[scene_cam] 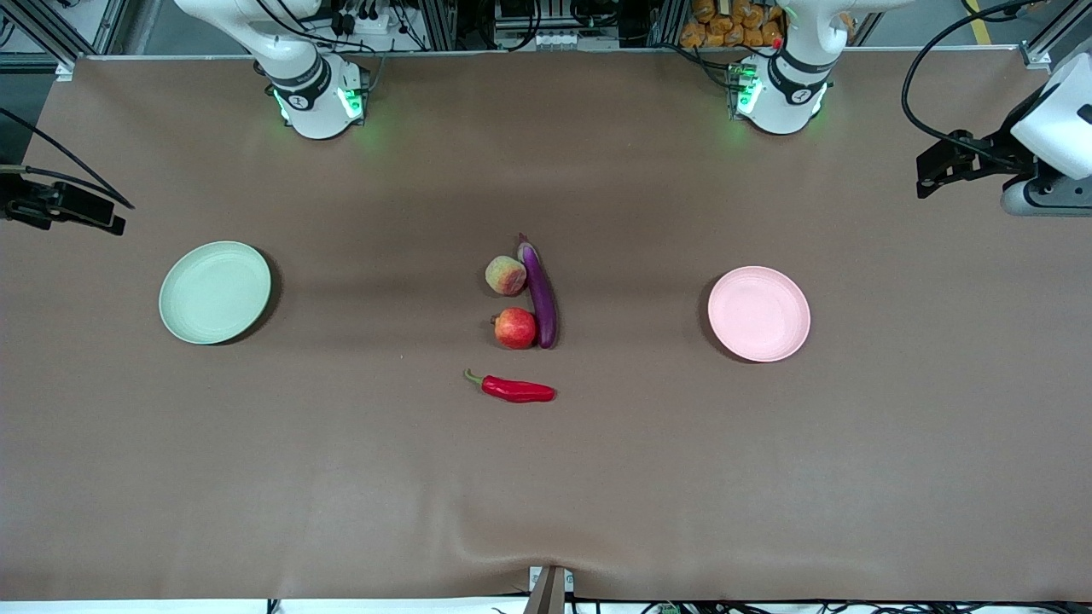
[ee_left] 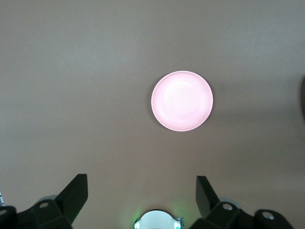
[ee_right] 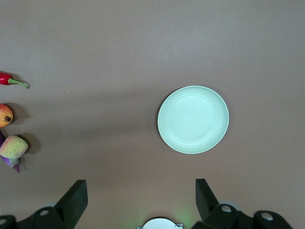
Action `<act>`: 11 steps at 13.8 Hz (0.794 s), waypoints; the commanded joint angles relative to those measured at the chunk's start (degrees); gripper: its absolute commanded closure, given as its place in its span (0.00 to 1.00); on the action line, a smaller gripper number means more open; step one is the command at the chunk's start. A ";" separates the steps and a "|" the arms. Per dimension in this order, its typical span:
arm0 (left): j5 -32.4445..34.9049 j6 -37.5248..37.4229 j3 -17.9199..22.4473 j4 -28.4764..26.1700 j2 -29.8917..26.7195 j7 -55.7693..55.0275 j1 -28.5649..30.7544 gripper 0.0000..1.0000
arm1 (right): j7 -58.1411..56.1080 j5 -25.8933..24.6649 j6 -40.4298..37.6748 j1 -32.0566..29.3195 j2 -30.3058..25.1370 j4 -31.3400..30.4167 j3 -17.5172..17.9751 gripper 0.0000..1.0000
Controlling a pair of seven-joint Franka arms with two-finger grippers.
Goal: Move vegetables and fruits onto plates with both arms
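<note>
Produce lies untouched beside the eggplant (scene_cam: 540, 294): peach (scene_cam: 505, 275) and pomegranate (scene_cam: 515, 328) touching it, chili (scene_cam: 516, 390) nearer the camera. Glossy skins may slip; mid-body grasps are advised. The left gripper (ee_left: 141, 191) over the pink plate (scene_cam: 758, 313) and the right gripper (ee_right: 141, 191) over the green plate (scene_cam: 215, 292) are held spread apart.

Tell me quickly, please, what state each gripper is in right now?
Left gripper: open, empty, high over the round pale pink plate.
Right gripper: open, empty, over the round mint green plate.

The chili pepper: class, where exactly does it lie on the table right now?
In the front view the chili pepper lies alone mid-table, nearer the camera than the red fruit and the eggplant, touching neither.
</note>
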 commanded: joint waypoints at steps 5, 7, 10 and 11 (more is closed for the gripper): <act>-0.79 -0.60 -0.09 0.25 1.00 -0.59 -0.68 0.00 | 0.60 0.10 -0.62 0.57 0.18 0.77 -0.62 0.00; -1.05 -0.51 -0.44 0.25 1.96 -0.76 -1.04 0.00 | 0.60 0.01 -0.62 0.49 0.18 0.77 -0.62 0.00; -8.14 -0.51 -0.53 0.25 3.18 -4.52 -0.34 0.00 | 0.60 0.01 -0.62 0.49 0.44 0.86 -0.71 0.00; -11.48 -0.42 -0.36 0.25 3.63 -7.24 -0.34 0.00 | 0.60 0.01 -0.62 0.31 0.44 0.86 -0.62 0.00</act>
